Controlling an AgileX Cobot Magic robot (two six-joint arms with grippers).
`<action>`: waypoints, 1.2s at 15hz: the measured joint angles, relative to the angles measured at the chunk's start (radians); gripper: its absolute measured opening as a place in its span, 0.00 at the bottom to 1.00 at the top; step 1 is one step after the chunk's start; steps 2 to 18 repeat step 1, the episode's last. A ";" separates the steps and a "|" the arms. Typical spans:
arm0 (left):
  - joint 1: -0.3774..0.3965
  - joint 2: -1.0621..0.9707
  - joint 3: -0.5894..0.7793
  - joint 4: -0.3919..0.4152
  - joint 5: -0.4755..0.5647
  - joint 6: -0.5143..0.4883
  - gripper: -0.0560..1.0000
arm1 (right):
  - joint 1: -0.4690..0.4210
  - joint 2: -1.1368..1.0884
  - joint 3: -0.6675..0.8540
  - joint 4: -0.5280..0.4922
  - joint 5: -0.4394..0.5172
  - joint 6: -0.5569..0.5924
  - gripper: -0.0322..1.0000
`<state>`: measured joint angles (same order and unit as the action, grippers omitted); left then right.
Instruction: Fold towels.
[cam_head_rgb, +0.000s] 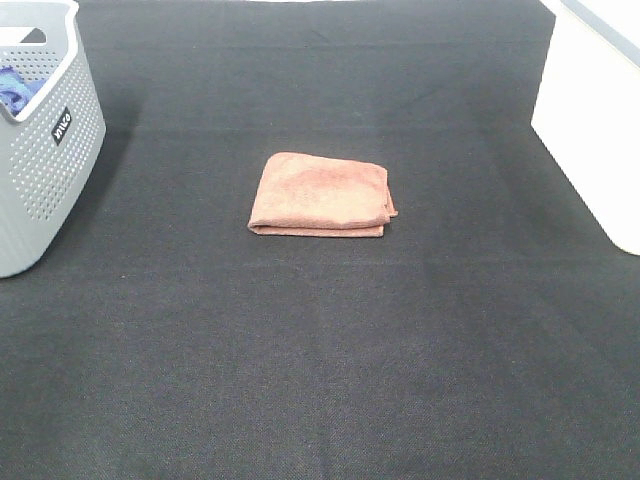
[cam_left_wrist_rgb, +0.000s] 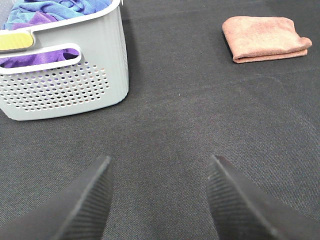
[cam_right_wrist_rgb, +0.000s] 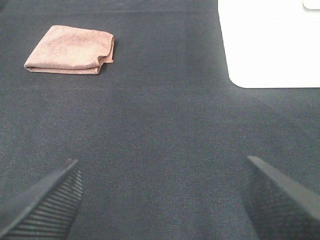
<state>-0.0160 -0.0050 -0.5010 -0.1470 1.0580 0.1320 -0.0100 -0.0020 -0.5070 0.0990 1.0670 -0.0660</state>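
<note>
A salmon-pink towel lies folded into a compact rectangle near the middle of the black fabric-covered tabletop. Its layered edges face the near side and the right of the exterior high view, and one corner sticks out slightly at the right. Nothing touches it.

A grey perforated laundry basket stands at the far left of the tabletop, well apart from the towel. The left wrist view shows blue and purple cloths piled inside it, with purple fabric visible through the handle slot. A yellowish patch sits at the rim; what it is cannot be made out.

A white container occupies the right edge of the tabletop, also well apart from the towel.

The left gripper is partly open, both ribbed fingers above bare tabletop and holding nothing. It faces the gap between the basket and the towel.

The right gripper is spread wide and empty, fingers over bare tabletop, with the towel ahead to one side and the white container to the other.

Neither arm appears in the exterior high view.
</note>
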 joint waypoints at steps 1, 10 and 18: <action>0.000 0.000 0.000 0.000 0.000 0.000 0.57 | 0.000 0.000 0.000 0.000 0.000 0.000 0.81; 0.000 0.000 0.000 0.000 0.000 0.000 0.57 | 0.000 0.000 0.000 0.000 0.000 0.000 0.81; 0.000 0.000 0.000 0.000 0.000 0.000 0.57 | 0.000 0.000 0.000 0.000 0.000 0.000 0.81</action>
